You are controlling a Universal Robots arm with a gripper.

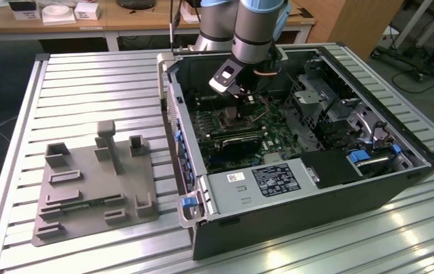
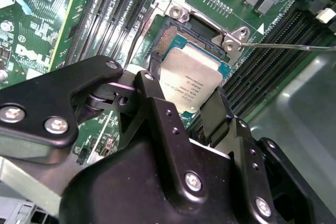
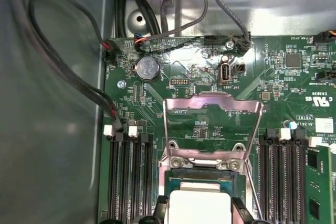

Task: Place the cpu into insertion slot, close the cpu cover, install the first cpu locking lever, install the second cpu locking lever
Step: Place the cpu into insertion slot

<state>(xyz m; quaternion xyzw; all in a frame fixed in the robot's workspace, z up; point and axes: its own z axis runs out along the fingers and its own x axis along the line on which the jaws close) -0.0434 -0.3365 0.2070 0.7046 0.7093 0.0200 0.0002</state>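
Observation:
The cpu (image 2: 193, 80) is a silver-topped square chip held between my gripper's (image 2: 184, 98) two black fingers (image 2: 157, 103), just above the insertion slot (image 2: 176, 38). Part of the slot's contact field shows beyond the chip's edge. In the first wrist view the cpu (image 3: 199, 205) sits over the slot (image 3: 205, 174), with the gripper (image 3: 199, 216) shut on it. The cpu cover (image 3: 212, 99) stands swung open behind the slot, the green board visible through its window. A thin wire locking lever (image 2: 294, 46) sticks out to one side. In the exterior view the gripper (image 1: 240, 94) reaches down into the open computer case (image 1: 400, 188).
Long memory slots (image 3: 131, 177) flank the socket on both sides. Cables (image 3: 63, 66) run along the case wall. A black graphics card (image 1: 236, 145) and a power supply (image 1: 266, 180) lie nearer the case front. A grey fixture plate (image 1: 95, 182) rests on the table at the exterior view's left.

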